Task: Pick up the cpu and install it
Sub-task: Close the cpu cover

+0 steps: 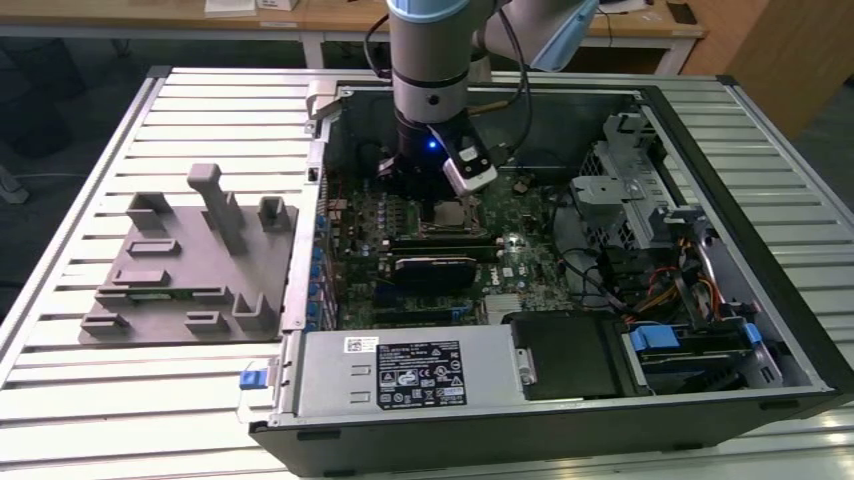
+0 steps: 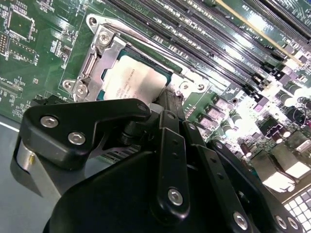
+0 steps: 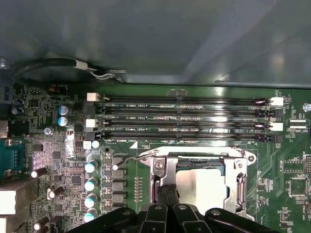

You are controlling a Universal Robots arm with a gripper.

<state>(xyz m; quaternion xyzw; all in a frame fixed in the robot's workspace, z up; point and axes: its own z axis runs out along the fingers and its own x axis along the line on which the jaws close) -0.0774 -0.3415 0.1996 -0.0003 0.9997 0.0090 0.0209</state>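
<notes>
cpu [image 3: 201,187] in socket [image 3: 241,187], gripper [image 3: 168,190] beside (fingers [image 3: 163,198] together)

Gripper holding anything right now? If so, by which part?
No. The cpu lies in the socket, and the gripper is at its edge; it is shut on nothing.

cpu [image 3: 201,187]: matt silver metal | socket frame [image 3: 163,169]: shiny metal | pincer [image 3: 168,193]: matt black

Slatted metal bench [image 1: 200,110], ribs running edge to edge. Grey fixture plate [image 1: 174,270] with upright holders lies flat toward bench edge at the exterior view's left. Open computer case [image 1: 534,430] lies just beside it, spanning bench centre to opposite edge.
</notes>
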